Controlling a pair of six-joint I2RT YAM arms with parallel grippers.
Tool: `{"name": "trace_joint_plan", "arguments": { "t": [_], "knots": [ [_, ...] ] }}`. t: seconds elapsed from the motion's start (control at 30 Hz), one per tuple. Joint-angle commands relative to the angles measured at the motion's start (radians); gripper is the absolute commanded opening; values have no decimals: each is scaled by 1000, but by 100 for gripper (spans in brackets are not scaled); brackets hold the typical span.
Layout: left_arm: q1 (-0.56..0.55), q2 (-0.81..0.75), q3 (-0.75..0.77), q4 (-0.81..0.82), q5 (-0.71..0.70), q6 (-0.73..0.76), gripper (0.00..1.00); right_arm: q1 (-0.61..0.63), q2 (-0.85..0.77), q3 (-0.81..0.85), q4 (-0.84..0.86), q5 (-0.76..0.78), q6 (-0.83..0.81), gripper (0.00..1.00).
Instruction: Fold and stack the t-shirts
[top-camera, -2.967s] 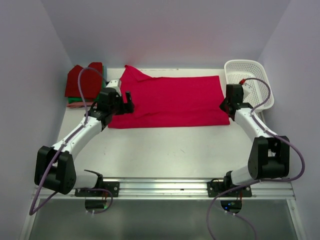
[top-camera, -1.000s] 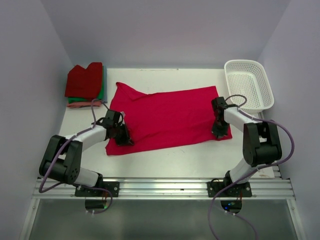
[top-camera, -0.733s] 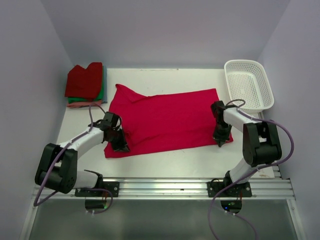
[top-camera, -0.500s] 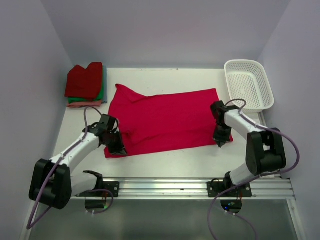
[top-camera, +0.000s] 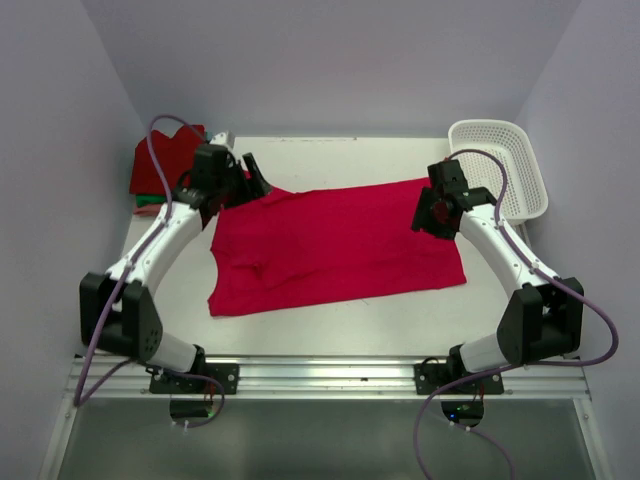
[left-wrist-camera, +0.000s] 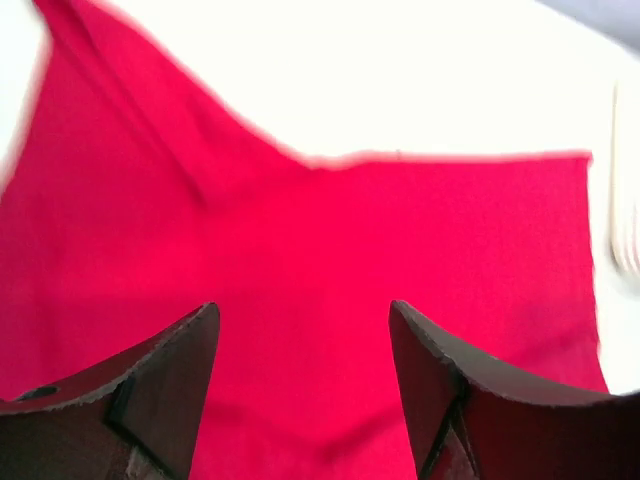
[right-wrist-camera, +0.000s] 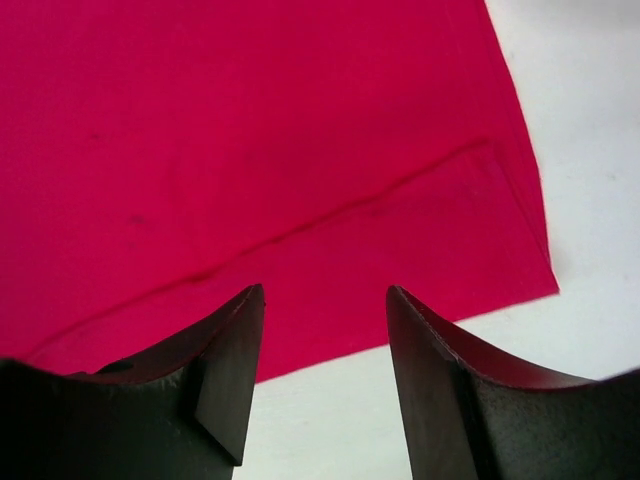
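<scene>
Left pincer and right pincer gape over the crimson t-shirt's far-left and right parts.

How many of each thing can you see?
Spread shirt: 1
Folded pile: 1
Basket: 1
Grippers: 2, left gripper and right gripper
Total: 5

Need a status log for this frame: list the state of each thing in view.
crimson t-shirt, spread flat on the table, not gripped.
folded t-shirts, stacked at the far-left corner.
left gripper, open, empty, over the shirt's far-left part.
right gripper, open, empty, over the shirt's right edge.
basket, upright, nothing seen inside.
</scene>
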Motion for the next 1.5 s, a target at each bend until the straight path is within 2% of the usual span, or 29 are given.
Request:
{"name": "trace_joint_plan", "arguments": {
  "t": [0.0,0.03,0.13,0.2,0.33,0.53,0.8,0.97,1.1,1.17,1.27,1.3,1.33,1.47],
  "knots": [
    [85,238,242,104,-61,82,72,11,7,49,56,-70,-24,56],
    [99,355,300,98,-58,99,68,16,-4,38,59,-83,-21,56],
    [151,552,524,56,7,128,63,33,-38,-14,81,-97,-27,56],
    [180,626,658,29,53,131,61,39,-74,-64,99,-107,-37,56],
    [193,743,794,-36,145,119,56,40,-117,-124,105,-98,-54,54],
    [237,750,690,48,160,-33,49,40,-139,-172,119,-110,-44,54],
    [268,861,764,-25,45,-90,42,40,-174,-224,122,-110,-43,54],
    [269,864,730,30,12,-102,44,40,-187,-229,107,-110,-47,54],
    [277,879,724,74,45,-117,46,40,-203,-230,102,-103,-51,54],
    [278,881,713,93,45,-123,47,40,-208,-230,98,-100,-51,54],
    [288,872,670,128,50,-146,55,40,-210,-235,99,-98,-51,53],
    [292,861,655,136,53,-154,67,40,-208,-235,98,-98,-51,53],
    [297,853,638,148,56,-174,71,40,-207,-236,99,-97,-49,54],
    [321,829,545,232,73,-221,75,40,-200,-233,93,-95,-47,53]
  ]
}}
